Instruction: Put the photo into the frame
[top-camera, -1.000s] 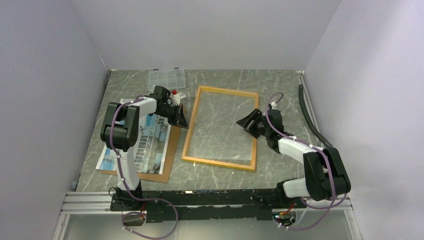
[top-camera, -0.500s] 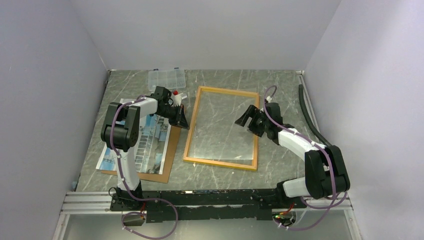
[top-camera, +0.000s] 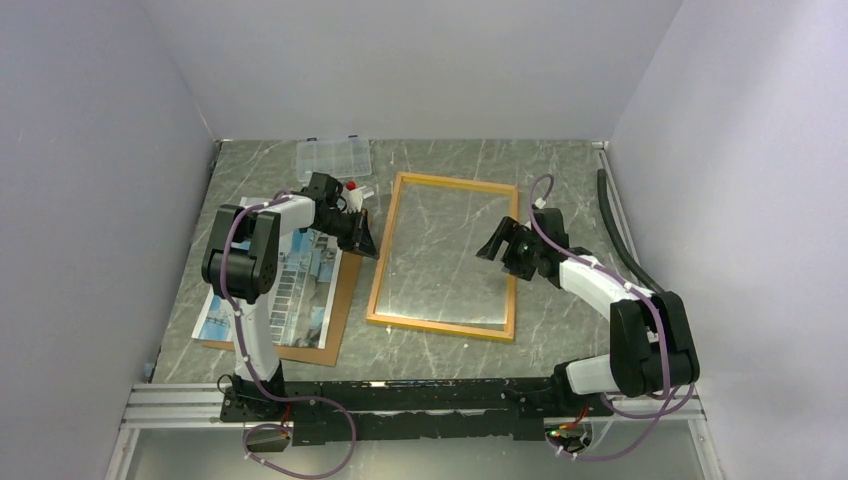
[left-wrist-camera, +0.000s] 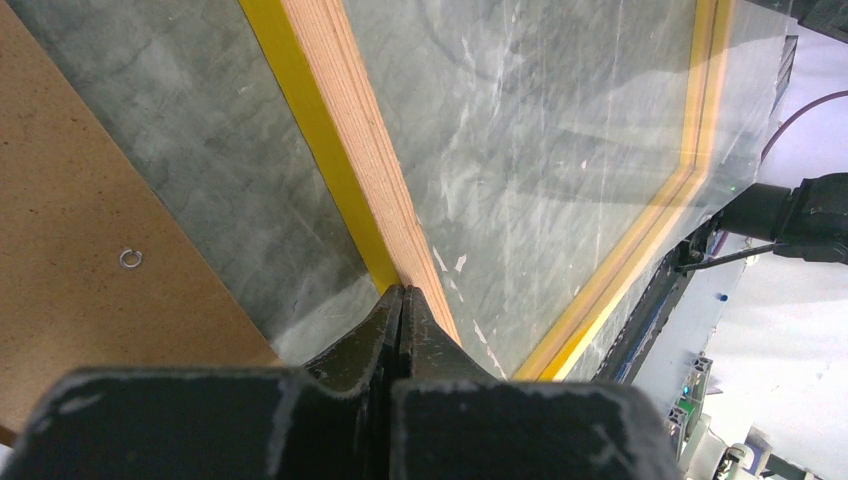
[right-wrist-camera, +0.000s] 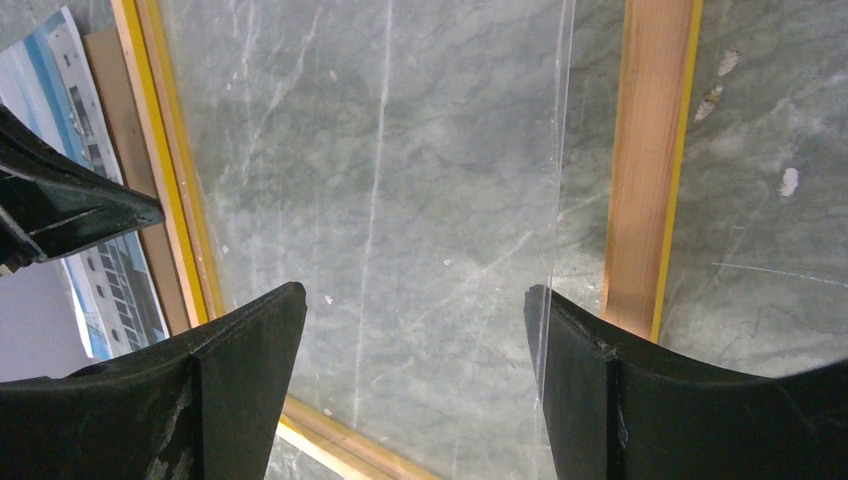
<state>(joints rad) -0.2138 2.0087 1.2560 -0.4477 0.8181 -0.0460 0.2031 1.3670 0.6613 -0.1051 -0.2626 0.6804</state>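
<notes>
**Frame.** The frame lies flat in the middle of the desk, wood face up, with yellow showing along its rails. A clear pane fills the opening, and the grey marble shows through it. In the right wrist view the pane's right edge stops just short of the right rail, leaving a narrow grey strip between them.

**Photo.** The photo lies flat to the left of the frame, outside it and not touching it. It rests on a brown board. The board's right edge runs just beside the frame's left rail.

**Left gripper.** The left gripper has its fingers pressed together with nothing between them. Its tips are down at the frame's left rail, about midway along it, between board and frame. From the wrist they sit at the rail's wood face. Contact cannot be confirmed.

**Right gripper.** The right gripper has its jaws wide apart and empty. It is low over the right part of the pane, with one finger near the right rail.

**Obstructions.**
- The left arm crosses the photo and hides a good part of it.
- The pane occupies the frame opening.

**Surroundings.**
- A clear compartment box sits at the far edge, beyond the frame's far-left corner.
- A small red-topped item lies between that box and the left gripper.
- A black hose runs along the desk's right edge, well apart from the frame.
- A small metal ring lies on the board.
</notes>
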